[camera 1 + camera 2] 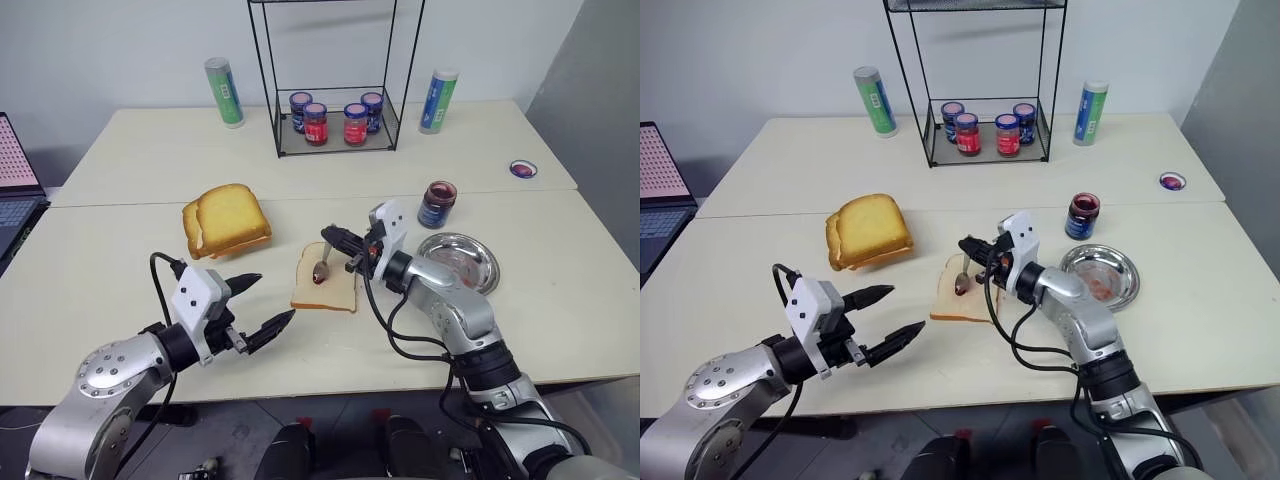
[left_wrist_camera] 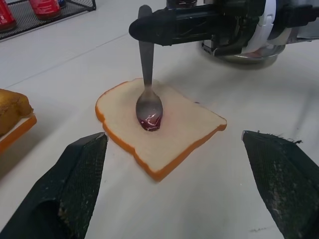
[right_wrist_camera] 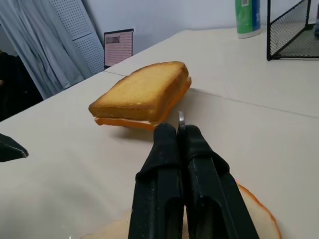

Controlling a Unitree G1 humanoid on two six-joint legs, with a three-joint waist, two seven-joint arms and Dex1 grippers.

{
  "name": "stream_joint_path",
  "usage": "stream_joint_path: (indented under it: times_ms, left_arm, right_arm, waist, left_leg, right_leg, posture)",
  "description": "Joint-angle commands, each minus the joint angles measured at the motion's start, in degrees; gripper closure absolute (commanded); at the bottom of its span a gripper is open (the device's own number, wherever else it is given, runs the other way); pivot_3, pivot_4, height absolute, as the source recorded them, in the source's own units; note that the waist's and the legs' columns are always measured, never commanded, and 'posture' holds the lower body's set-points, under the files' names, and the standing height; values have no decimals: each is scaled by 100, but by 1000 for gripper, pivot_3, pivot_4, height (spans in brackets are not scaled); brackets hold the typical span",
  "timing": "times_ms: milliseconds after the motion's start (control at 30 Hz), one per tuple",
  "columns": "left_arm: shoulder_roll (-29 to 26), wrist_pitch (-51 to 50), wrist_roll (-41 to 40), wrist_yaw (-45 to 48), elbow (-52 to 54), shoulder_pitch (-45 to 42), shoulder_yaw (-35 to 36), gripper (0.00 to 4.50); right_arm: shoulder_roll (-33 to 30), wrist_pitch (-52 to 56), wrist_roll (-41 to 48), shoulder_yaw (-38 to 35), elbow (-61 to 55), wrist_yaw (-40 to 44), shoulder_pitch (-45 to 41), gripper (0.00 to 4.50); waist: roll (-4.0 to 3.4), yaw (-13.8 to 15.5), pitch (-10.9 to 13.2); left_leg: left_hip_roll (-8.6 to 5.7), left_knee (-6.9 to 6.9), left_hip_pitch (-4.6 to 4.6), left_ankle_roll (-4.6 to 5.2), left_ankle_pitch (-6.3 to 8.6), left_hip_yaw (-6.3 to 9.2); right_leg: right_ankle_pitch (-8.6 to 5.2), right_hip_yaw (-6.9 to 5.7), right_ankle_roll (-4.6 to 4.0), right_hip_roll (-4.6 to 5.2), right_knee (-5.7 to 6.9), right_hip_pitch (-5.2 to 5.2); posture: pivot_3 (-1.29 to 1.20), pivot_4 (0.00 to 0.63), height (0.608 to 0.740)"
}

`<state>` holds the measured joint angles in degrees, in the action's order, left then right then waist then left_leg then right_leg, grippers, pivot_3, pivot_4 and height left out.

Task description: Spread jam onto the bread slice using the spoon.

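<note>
The bread slice (image 1: 338,294) lies flat on the table in front of me. My right gripper (image 1: 329,237) is shut on the thin handle of the spoon (image 1: 322,268), which hangs down with its bowl resting on the slice. Dark red jam (image 2: 150,122) sits in the bowl as a small blob against the bread's pale face. The handle tip (image 3: 181,118) pokes up between the closed fingers. My left gripper (image 1: 272,298) hovers open to the left of the slice, nothing between its fingers. An open jam jar (image 1: 437,203) stands to the right of the slice.
A round steel plate (image 1: 489,262) lies under my right forearm. A thick golden bread stack (image 1: 227,218) sits left of the slice. At the back stand a wire rack (image 1: 283,140) with several lidded jars and two cans (image 1: 224,92) (image 1: 438,100). A laptop (image 1: 15,190) is at far left.
</note>
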<state>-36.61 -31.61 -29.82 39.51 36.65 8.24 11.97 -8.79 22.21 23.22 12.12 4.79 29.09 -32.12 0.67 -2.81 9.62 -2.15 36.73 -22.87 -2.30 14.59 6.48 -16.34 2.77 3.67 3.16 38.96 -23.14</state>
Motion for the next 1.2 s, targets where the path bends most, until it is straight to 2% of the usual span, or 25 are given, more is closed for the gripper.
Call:
stream_joint_path:
  times_ms: [33, 267, 467, 633, 900, 1200]
  left_arm:
    - [-35, 159, 38, 21, -15, -119, -42, 0]
    - [-68, 219, 33, 116, -71, -118, -53, 0]
    - [-93, 226, 19, 196, -66, -66, 23, 0]
    - [-110, 199, -8, 202, 22, 16, 75, 0]
    - [-167, 143, -58, 176, 153, 163, 180, 0]
    - [-174, 129, -62, 139, 158, 142, 175, 0]
  right_arm:
    - [-120, -265, -196, -363, 40, 0, -215, 4490]
    - [-151, 38, -41, -649, -176, 16, -291, 4490]
    - [411, 1956, 1601, -1592, -616, -630, -287, 4490]
    - [815, 2882, 2300, -2036, -449, -1086, -137, 4490]
    - [1007, 2562, 1988, -2214, 407, -1250, -110, 4490]
    - [731, 1666, 1477, -2436, 1304, -1233, -448, 4490]
  waist:
    - [0, 10, 0]
    - [0, 35, 0]
    - [0, 44, 0]
    - [-1, 43, 1]
    - [-2, 29, 1]
    - [-1, 42, 0]
  left_leg:
    - [-3, 0, 0, 0, 0, 0]
    - [-3, 1, -1, 0, 0, -1]
    - [5, 0, -1, 0, 0, 15]
    - [4, -2, -2, 0, 0, 29]
    - [-7, -1, -1, 1, 0, 22]
    - [-8, 0, 1, 1, 0, -1]
  right_leg:
    - [0, -1, 0, 0, 0, 0]
    - [0, 0, 0, 0, 0, 0]
    - [0, 1, 0, 0, 1, -1]
    - [0, 0, -1, 0, 1, -2]
    - [0, -1, -1, 0, 1, -1]
    - [0, -4, -1, -1, 2, 2]
  posture:
    - [0, 150, 740]
    - [0, 150, 740]
    - [0, 150, 740]
    - [0, 150, 740]
    - [0, 150, 740]
    - [0, 150, 740]
